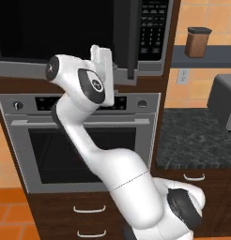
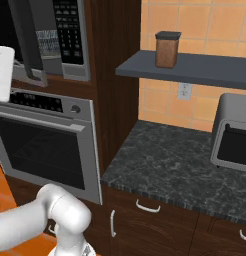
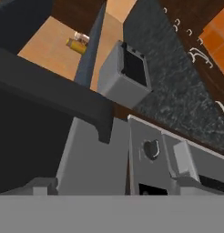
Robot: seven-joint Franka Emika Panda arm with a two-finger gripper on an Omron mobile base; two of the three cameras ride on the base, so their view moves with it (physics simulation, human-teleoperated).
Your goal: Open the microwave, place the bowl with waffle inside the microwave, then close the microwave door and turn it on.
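The wide black-and-steel microwave sits above the big steel oven. The white arm's hand is up by the microwave's black glass door, likely working it. I cannot tell if the fingers are apart.

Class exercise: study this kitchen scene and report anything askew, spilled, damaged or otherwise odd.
Nothing looks spilled, broken or askew. The microwave door is partly open, the wall oven is shut, the brown canister stands upright on the shelf, and the small grey appliance sits squarely on the dark counter.
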